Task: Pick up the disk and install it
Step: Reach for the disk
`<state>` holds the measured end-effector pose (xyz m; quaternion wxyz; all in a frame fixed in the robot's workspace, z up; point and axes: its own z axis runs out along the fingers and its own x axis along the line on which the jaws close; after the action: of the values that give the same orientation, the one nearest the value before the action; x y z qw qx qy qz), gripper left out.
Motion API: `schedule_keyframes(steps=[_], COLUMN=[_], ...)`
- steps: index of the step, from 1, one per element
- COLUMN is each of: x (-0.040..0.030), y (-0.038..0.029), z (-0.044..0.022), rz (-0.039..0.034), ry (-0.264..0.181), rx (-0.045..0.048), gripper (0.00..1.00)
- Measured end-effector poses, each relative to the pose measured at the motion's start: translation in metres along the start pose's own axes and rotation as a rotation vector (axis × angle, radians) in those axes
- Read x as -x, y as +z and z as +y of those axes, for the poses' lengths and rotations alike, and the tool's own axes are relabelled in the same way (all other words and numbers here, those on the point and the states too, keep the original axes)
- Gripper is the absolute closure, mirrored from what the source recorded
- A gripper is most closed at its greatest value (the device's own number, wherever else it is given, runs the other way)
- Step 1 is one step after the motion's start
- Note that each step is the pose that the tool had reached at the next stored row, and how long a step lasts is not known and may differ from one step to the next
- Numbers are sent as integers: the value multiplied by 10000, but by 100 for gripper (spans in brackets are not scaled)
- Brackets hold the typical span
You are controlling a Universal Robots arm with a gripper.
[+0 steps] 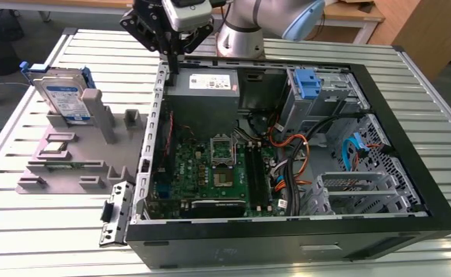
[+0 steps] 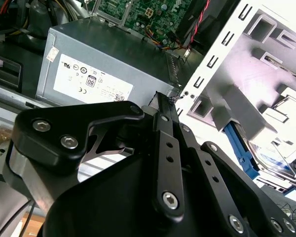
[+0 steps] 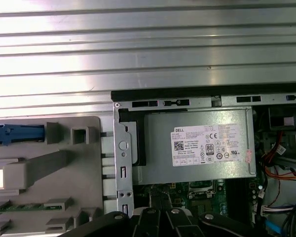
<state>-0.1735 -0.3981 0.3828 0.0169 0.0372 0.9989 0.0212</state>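
Over on the exterior view's left, the disk (image 1: pixel 62 98) stands on edge in a grey holder (image 1: pixel 87 167) on the worktop (image 1: pixel 41 231), blue-and-white label facing out, probably so it's easy to grab from above. The claw (image 1: pixel 172 56) hangs over the open PC case's (image 1: pixel 287 248) far left corner, tips together and empty, near the white-stickered power supply (image 3: pixel 197 148).

My pincer (image 1: pixel 170 57) hangs right over the case wall (image 1: pixel 158 121), with the power supply (image 1: pixel 206 86) just beside it on the inner side. The air above the upright disk (image 1: pixel 62 95) is open to me. A grey post (image 1: pixel 94 112) of the holder (image 1: pixel 94 153) stands just beside it, toward that wall. Inside, cables (image 1: pixel 294 147) crowd the middle, between the board (image 1: pixel 210 167) and the bay (image 1: pixel 318 86) with its blue latch.
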Motion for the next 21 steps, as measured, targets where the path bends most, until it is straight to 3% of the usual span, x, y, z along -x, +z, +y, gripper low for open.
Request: schedule_keyframes(steps=[12, 21], x=[-59, -188], y=[5, 7], z=[-5, -15], rz=[0, -18], ry=[0, -1], rx=[0, 1], gripper=[90, 90])
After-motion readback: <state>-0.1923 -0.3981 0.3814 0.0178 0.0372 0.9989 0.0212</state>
